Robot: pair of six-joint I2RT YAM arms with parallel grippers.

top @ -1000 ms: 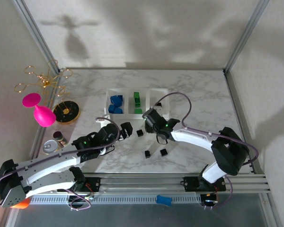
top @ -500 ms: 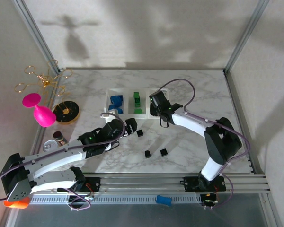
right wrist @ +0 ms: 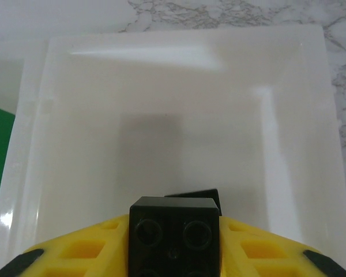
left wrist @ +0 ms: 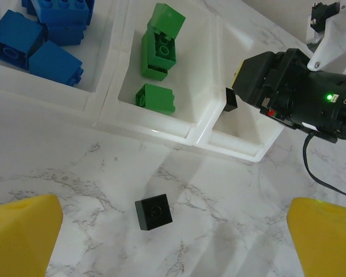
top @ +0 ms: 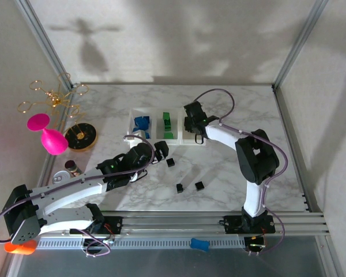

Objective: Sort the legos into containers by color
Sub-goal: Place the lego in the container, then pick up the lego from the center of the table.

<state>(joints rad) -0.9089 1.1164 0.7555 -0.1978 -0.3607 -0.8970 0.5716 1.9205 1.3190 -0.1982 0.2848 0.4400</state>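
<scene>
The right pincer (right wrist: 174,257) was clamped on a black brick (right wrist: 174,228) over the rightmost compartment (right wrist: 294,127) of the containers (left wrist: 155,131). The left pincer (left wrist: 173,236) stood wide apart above a second black brick (left wrist: 154,212) lying on the desk (left wrist: 75,173) near their front rim.

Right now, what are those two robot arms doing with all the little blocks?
They are sorting bricks by color. The right pincer holds a black brick over the right compartment. The left pincer hovers open above another black brick on the table. Blue bricks and green bricks sit in their own compartments.
</scene>
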